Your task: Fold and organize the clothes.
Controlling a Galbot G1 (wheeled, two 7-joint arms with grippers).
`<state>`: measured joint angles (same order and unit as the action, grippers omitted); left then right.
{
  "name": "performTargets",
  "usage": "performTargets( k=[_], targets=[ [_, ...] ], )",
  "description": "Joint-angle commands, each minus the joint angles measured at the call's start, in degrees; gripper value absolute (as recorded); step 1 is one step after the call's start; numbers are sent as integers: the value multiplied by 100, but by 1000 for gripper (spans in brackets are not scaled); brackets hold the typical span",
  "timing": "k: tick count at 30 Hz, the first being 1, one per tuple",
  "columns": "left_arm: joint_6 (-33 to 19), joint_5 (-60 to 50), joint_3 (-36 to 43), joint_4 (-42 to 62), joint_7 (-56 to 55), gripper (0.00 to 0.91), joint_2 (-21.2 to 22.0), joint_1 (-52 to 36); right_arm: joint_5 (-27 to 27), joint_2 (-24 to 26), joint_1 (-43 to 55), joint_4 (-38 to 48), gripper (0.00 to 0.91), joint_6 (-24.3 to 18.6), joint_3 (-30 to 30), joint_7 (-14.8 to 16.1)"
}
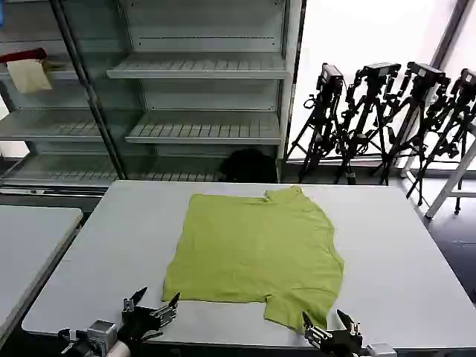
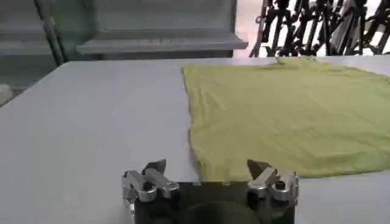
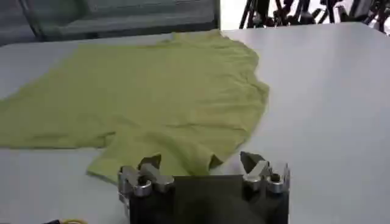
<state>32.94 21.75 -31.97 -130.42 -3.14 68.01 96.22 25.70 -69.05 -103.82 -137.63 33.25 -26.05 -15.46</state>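
Head camera overlooks the T-shirt; wrist cameras skim it.

grey table | second table on the left | empty metal shelving behind | black tripods by bright window

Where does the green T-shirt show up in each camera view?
Head view: T-shirt flat at table centre.
Left wrist view: its hem corner lies just ahead of the open left pincer.
Right wrist view: its near sleeve lies ahead of the open right pincer.
Shared landmark: tripods.
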Motion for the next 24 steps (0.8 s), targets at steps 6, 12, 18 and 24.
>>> performTargets(
  k=[6,12,18,24],
  targets=[
    [-22,-152,172,20,116,10,55,-13,-57,-13,-2,53,0,-3,24,-6],
    [-6,-169,175,41,225,10,45,-23,-57,-19,20,67,0,-4,17,6],
    [11,-164,168,103,274,10,53,-78,-101,-39,54,62,0,-5,22,27],
    [9,-158,169,277,279,0,41,-92,-136,-42,69,39,0,-4,-5,61]
  ],
)
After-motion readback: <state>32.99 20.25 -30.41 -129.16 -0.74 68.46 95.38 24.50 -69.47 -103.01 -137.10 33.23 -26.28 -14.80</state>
